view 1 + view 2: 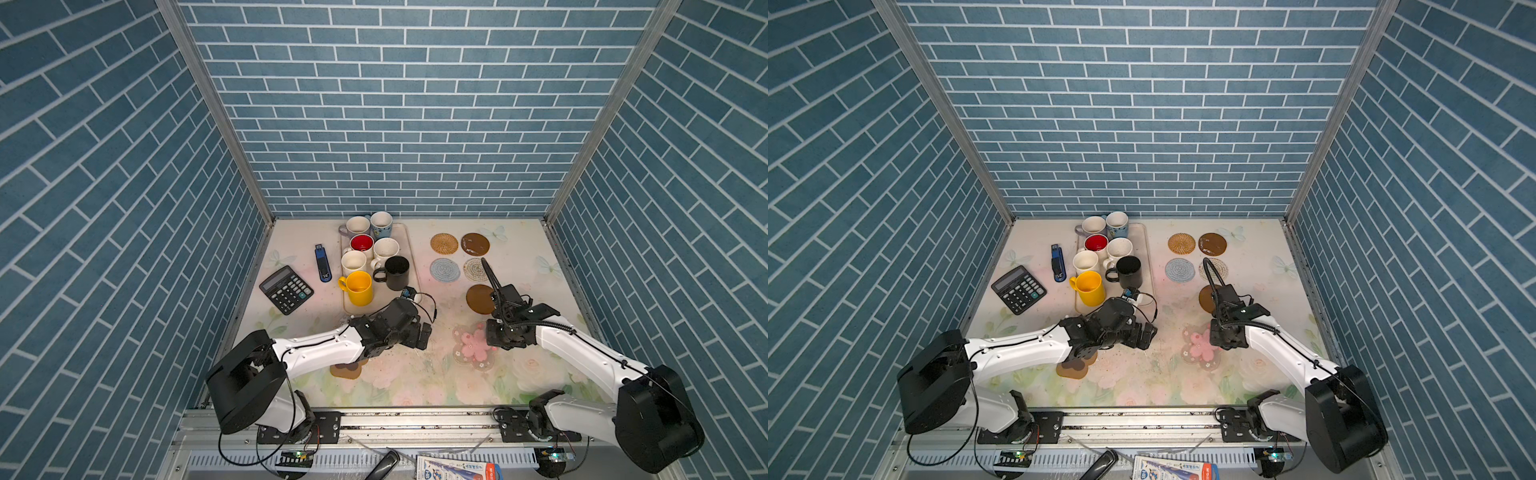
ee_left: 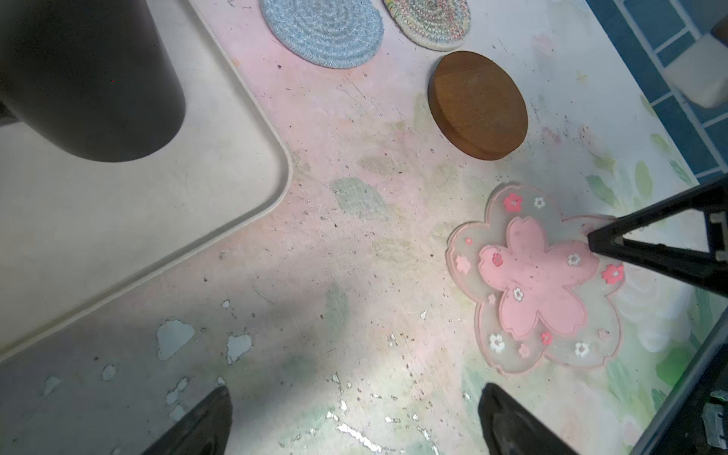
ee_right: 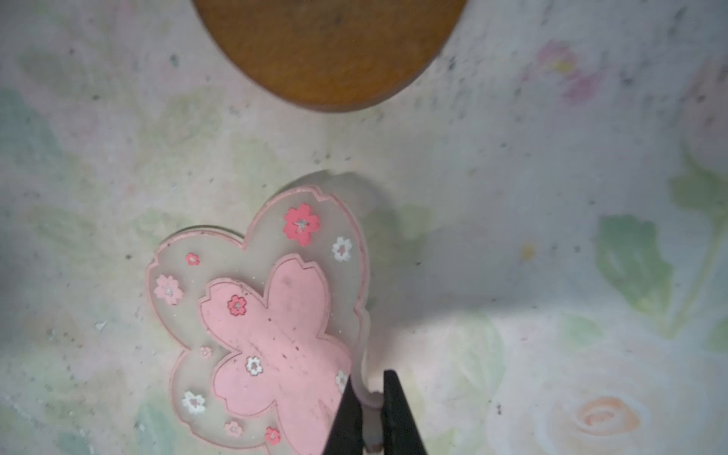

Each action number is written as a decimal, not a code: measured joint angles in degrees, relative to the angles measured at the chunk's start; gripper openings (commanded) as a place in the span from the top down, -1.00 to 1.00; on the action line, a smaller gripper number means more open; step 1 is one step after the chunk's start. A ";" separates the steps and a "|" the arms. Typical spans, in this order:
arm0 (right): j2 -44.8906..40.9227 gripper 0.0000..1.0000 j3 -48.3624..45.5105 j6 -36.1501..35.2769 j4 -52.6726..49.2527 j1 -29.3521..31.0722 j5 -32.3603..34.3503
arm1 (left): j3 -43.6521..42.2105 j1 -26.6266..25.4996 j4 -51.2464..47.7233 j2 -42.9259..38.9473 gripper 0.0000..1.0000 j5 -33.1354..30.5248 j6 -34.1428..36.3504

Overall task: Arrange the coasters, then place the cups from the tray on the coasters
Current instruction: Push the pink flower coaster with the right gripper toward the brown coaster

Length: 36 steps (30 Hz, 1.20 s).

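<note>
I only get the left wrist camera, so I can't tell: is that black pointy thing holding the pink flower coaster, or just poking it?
Observer: Holding it. In the right wrist view the right gripper is shut on the edge of the pink flower coaster, and that edge curls up between the jaws.
Operator: How many cups are on the tray? I only see the black one.
Observer: Seven. In both top views all the cups stand on the tray, and none is on a coaster.
</note>
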 measured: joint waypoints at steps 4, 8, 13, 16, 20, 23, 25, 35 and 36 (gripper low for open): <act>-0.17 1.00 0.00 0.00 0.20 -3.30 0.92 | 0.00 0.00 0.79 0.00 -0.99 0.24 0.20; 0.61 1.00 0.00 -0.02 0.63 -5.05 0.94 | -0.04 0.00 1.55 0.00 -0.99 0.46 0.39; 2.34 1.00 0.00 -0.02 0.94 -5.92 0.94 | -0.79 0.02 2.82 -0.02 -0.99 0.52 0.72; 3.30 1.00 0.02 -0.02 1.18 -6.58 1.03 | -1.60 0.22 3.67 -0.02 -0.99 0.63 0.83; 4.13 1.00 0.07 -0.02 1.64 -7.82 1.29 | -2.12 0.37 4.42 0.07 -0.99 1.05 0.87; 4.20 1.00 0.09 -0.02 1.95 -9.01 1.55 | -2.12 0.44 4.94 0.37 -0.99 1.51 1.01; 4.20 1.00 0.09 -0.02 2.16 -9.79 1.57 | -2.12 0.50 5.03 0.55 -0.98 1.73 1.03; 5.51 0.06 0.11 -0.74 3.45 -11.45 -0.07 | -2.43 0.76 6.19 1.11 -0.98 1.97 1.01; 5.49 0.00 0.11 -0.76 3.52 -11.45 -0.11 | -2.49 0.79 6.23 1.09 -0.98 1.99 0.98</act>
